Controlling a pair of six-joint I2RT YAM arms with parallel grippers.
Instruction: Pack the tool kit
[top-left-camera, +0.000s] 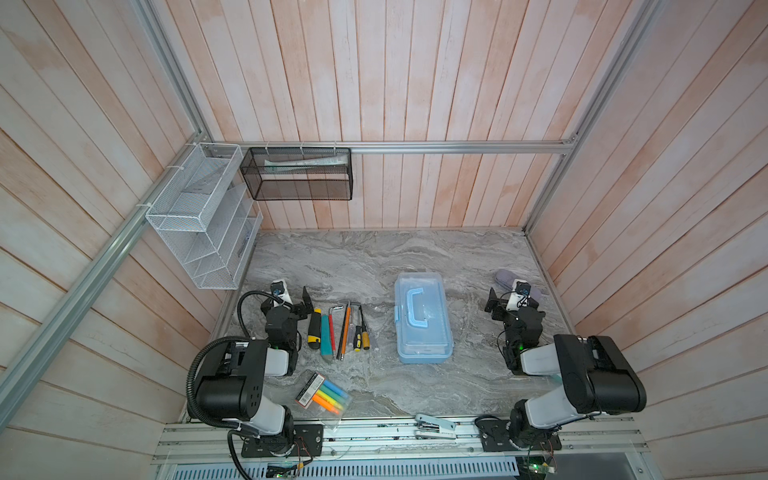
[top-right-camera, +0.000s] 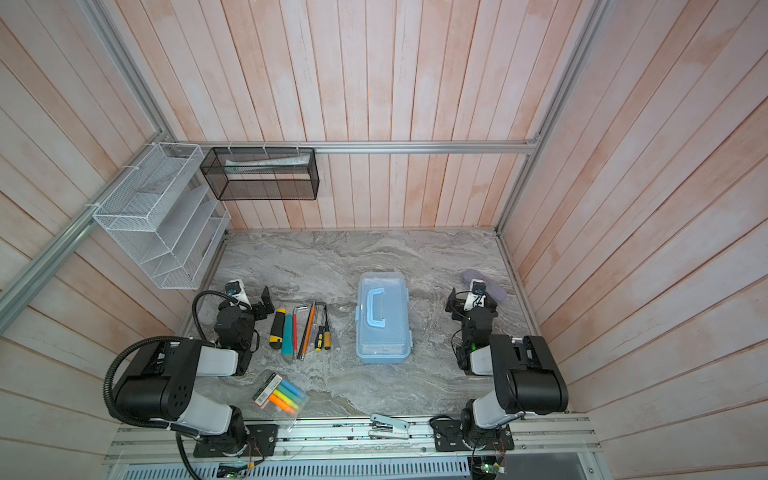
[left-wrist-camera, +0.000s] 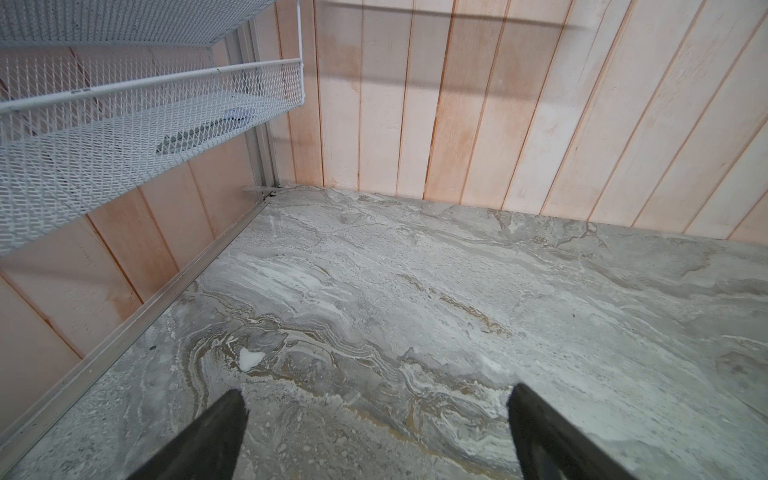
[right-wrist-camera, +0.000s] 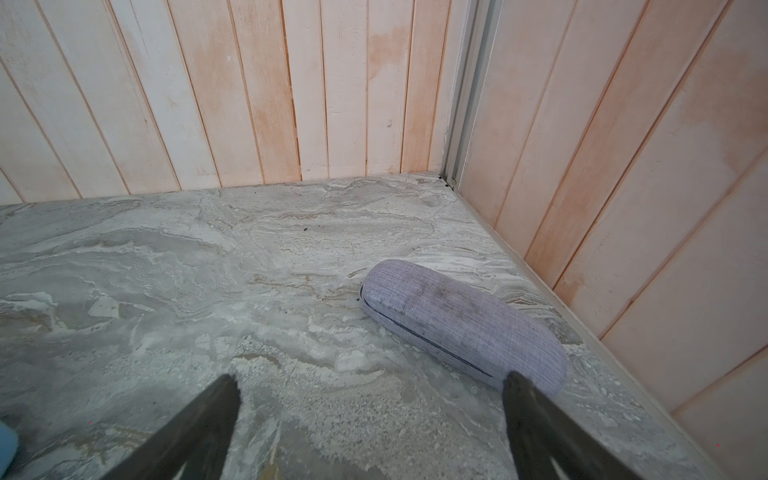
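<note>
You are at the very start. The tool kit (top-left-camera: 423, 318) sits shut in the middle of the marble tabletop (top-left-camera: 374, 257), and the row of hand tools (top-left-camera: 340, 328) lies loose to its left, between the box and the left arm. I judge the first move is the blue latch (top-left-camera: 397, 314) on the side facing the tools, though whether it is clipped is too small to tell. Release it and raise the lid before picking anything.

Both arms are folded at the table's sides, wrists low, pointing at the back wall. The left gripper (left-wrist-camera: 376, 395) is spread wide over bare marble. The right gripper (right-wrist-camera: 370, 376) is equally spread and empty, one finger just beside the lilac glasses case (right-wrist-camera: 461, 320).
</note>
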